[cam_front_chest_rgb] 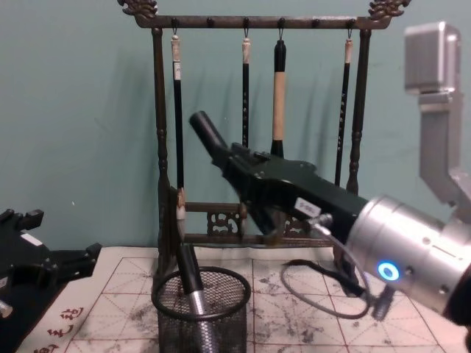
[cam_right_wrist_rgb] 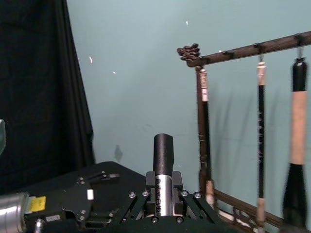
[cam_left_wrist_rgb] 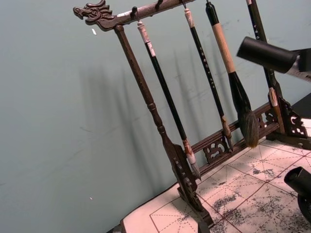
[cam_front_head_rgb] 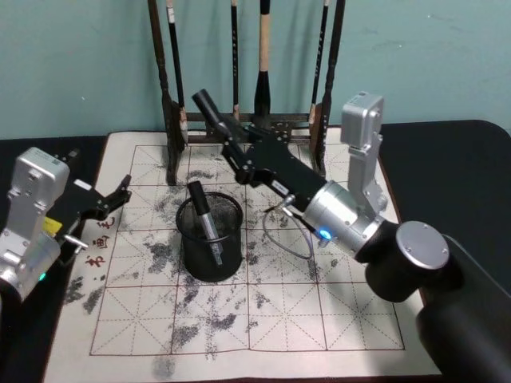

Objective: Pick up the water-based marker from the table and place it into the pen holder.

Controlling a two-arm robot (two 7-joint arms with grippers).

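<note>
The right claw [cam_front_head_rgb: 230, 145] pinches the marker [cam_front_head_rgb: 209, 108], tilted in the air above and behind the holder [cam_front_head_rgb: 192, 257], near the rack [cam_front_head_rgb: 172, 120]. This looks like the carry step. Next, the marker must come over the rim, clear of the second marker [cam_front_head_rgb: 204, 215] inside, before release. The left claw [cam_front_head_rgb: 112, 201] sits spread at the left.

black wire mesh forms the pen holder [cam_front_head_rgb: 209, 247]. the raised marker [cam_front_head_rgb: 209, 108] has a black cap and silver barrel. the mat [cam_front_head_rgb: 319, 311] is white with a red grid, grey ink smudges and red characters. the brush rack [cam_front_chest_rgb: 157, 147] is dark brown.
</note>
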